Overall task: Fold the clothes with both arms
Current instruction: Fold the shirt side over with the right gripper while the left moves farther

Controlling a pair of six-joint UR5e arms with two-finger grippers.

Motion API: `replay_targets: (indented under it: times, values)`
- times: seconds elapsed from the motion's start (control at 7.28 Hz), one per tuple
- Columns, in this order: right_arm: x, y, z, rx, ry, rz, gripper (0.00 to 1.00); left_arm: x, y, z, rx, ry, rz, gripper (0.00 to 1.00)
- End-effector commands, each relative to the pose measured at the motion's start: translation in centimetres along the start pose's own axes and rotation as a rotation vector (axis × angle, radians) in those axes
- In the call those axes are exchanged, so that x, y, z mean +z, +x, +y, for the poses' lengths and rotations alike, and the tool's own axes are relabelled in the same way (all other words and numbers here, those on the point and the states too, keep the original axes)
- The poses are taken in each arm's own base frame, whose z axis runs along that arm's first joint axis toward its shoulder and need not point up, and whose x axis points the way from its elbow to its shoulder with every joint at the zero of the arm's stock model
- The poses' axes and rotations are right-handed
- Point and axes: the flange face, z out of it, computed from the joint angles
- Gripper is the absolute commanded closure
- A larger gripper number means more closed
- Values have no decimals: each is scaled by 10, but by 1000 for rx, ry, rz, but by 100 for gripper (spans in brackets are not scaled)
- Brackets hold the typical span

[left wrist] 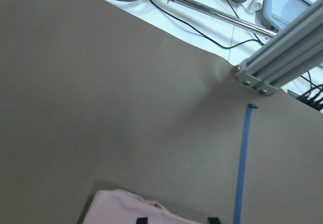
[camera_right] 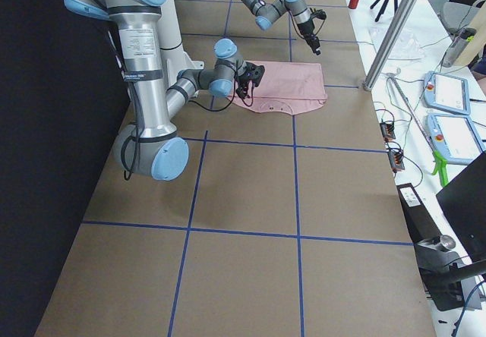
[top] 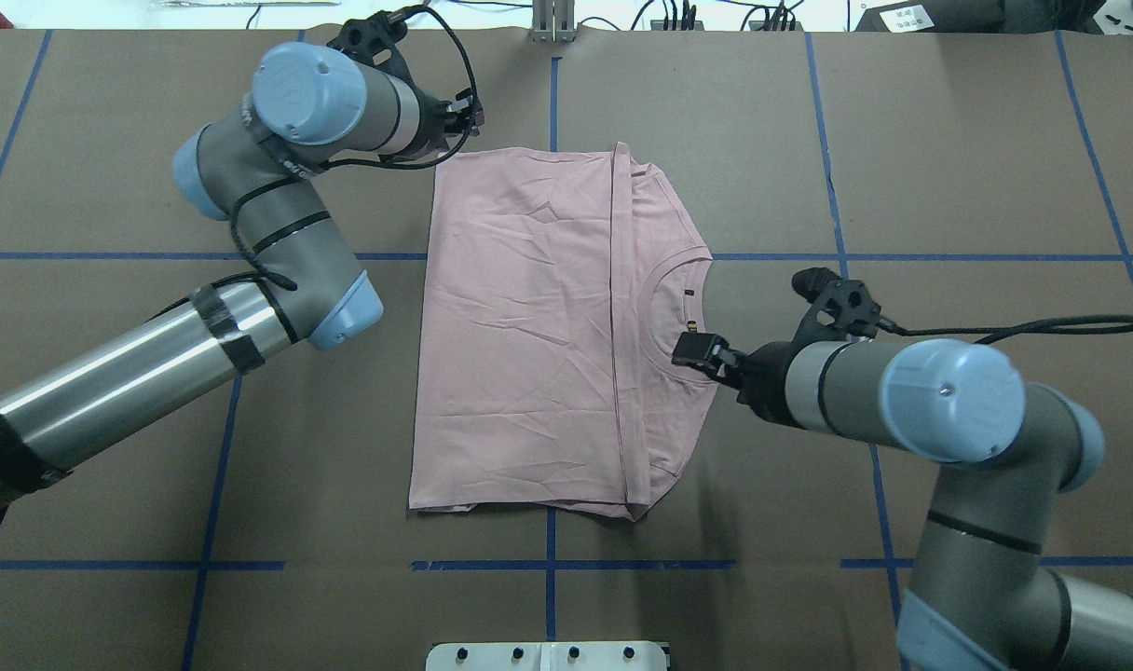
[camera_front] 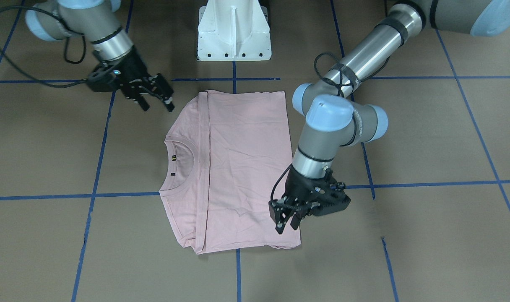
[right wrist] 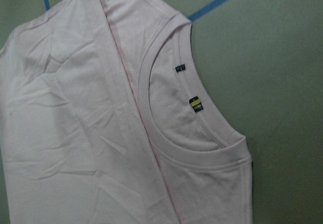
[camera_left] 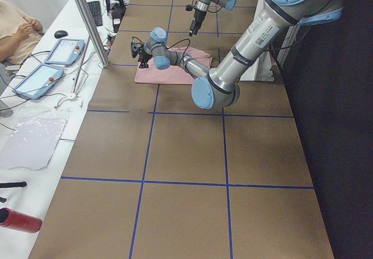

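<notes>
Left gripper (camera_front: 286, 227): closest to me, pointing down at the near corner of the T-shirt (camera_front: 246, 167), on the folded-edge side. The jaws are parted and hold nothing. The left wrist view shows the pink corner between the fingertips. I can't tell whether they touch the cloth.
Why there: my read is it has just let go of that corner and is moving away.
T-shirt, position: flat in the middle of the brown table (camera_front: 427, 235), straddling a blue tape line (camera_front: 112, 195), plain side up with no print showing.
Why it lies so: one layer is doubled over the body, and its edge runs straight across just beside the collar (camera_front: 194, 163). Placed centrally, it looks to be within reach of both arms.
Heading: the collar faces the robot's right and the doubled edge faces its left.
Long axis: the folded shape now runs from my side toward the robot's base, crosswise to the collar-to-fold line.
Right gripper (camera_front: 158, 108): farther back, raised beside the far collar-side corner and off the cloth. Its fingers are spread and empty, and its wrist camera looks down on the neckline.
Why there: probably moving in to grip the corner diagonal to its partner's.
Pedestal (camera_front: 234, 29): farthest back, white, well apart from the shirt.
</notes>
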Motion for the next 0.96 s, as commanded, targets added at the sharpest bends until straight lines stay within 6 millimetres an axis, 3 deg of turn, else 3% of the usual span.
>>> replay_targets:
  times: [0.0,0.14,0.82]
  values:
    - [36,-28,75,0,-5,147,23,-35,-30,12,4,-43,36,50]
    - [58,-30,94,21,18,182,29,-36,-28,12,3,-43,39,50]
    - [72,-16,116,48,16,241,32,-34,-26,16,2,-49,36,49]
